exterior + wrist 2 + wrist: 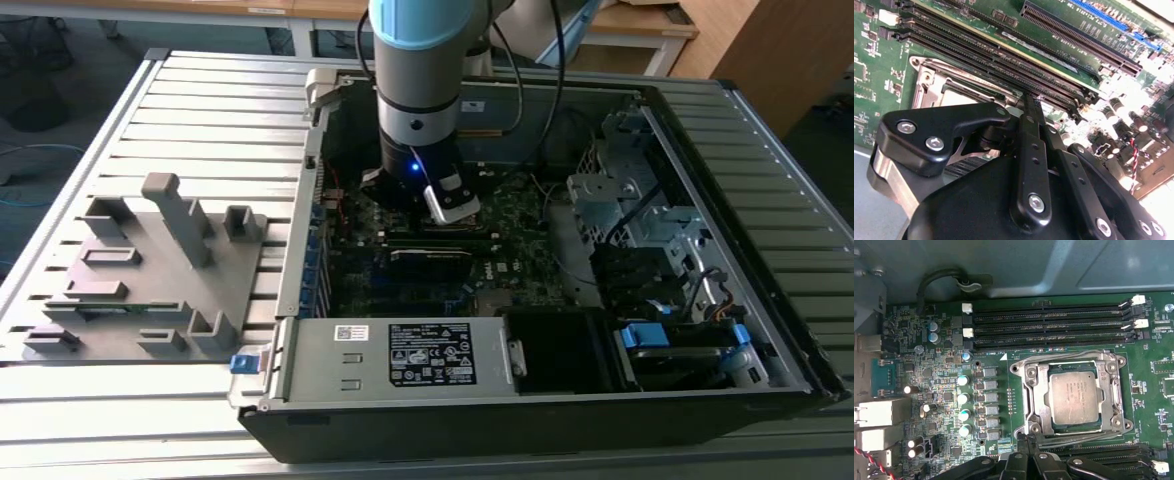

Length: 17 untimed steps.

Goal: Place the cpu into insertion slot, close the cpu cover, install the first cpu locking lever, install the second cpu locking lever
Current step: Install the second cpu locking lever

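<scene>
- Inside the open computer case (pixel 534 250), lying on its side on the slatted metal worktop (pixel 120 130): 1 robot arm (pixel 420 90) reaches down over the green motherboard (pixel 944 370).
- Tool (pixel 1026 102): black linkage fingers (pixel 1029 150) meet at a narrow tip in the second wrist view, closed with nothing between them; in the first wrist view the tool (pixel 1029 452) sits at the near edge of the socket.
- Cpu (pixel 1074 397): silver-grey square, seated flat in the insertion slot (pixel 1041 412) in the first wrist view.
- Cpu cover (pixel 1070 392): silver frame plate lying down around the chip, the chip's top showing through its window.
- Whether either locking lever is latched cannot be told.
- Memory slots (pixel 1051 327): long black rows on the side of the socket away from the tool, white clips at their ends; more black slots (pixel 1104 452) lie on the tool's side.
- Capacitors (pixel 963 405): a column of small silver cylinders beside the socket.
- Grey fixture block (pixel 154 265): on the worktop at the exterior view's left, well apart from the case.
- Power supply (pixel 394 355): grey box with a label, at the near end of the case in the exterior view.
</scene>
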### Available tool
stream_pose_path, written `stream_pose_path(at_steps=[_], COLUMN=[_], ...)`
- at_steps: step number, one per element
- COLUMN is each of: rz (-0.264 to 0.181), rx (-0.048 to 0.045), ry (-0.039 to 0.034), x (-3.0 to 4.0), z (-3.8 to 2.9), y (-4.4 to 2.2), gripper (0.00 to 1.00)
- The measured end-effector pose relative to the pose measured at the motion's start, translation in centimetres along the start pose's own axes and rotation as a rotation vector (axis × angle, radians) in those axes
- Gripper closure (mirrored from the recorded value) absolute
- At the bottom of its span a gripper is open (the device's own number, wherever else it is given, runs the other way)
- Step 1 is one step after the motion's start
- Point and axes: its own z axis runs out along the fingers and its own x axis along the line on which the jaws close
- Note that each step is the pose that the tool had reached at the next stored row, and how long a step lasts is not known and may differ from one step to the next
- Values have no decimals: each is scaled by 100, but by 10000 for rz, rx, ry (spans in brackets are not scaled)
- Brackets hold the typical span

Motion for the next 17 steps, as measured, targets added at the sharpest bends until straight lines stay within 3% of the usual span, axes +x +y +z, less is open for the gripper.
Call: stream_pose_path(at_steps=[7,17], rz=[8,14], rx=[-176,-299], ry=[17,28], x=[-1,-1], z=[1,16], y=[-18,-42], gripper=[90,90])
